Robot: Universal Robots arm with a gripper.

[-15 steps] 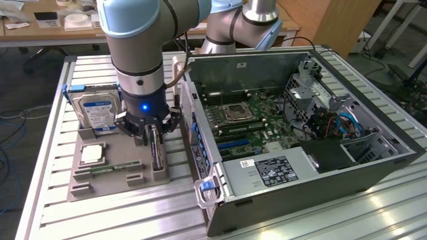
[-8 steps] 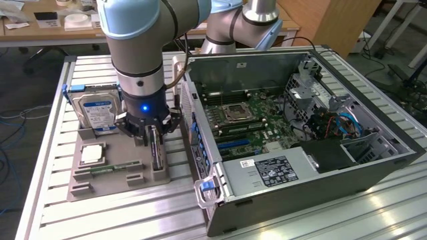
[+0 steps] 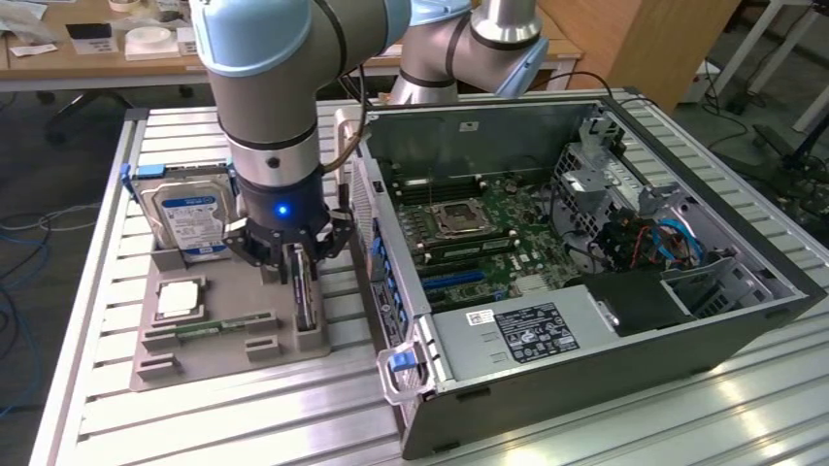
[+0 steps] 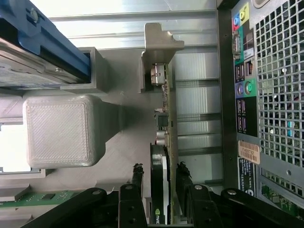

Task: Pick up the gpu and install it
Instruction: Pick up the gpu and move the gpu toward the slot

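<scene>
gpu (image 4: pixel 162 159) on edge, straddled by spread hand (image 4: pixel 160 175)

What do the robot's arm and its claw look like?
The arm is thick silver-grey tubing with pale blue joint caps, a black cable beside it and a glowing blue light near the wrist. The gripper is black, with bolted links.

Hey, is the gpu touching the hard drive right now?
Apart. The wrist view shows bare grey holder between the gpu and the hard drive.
</scene>
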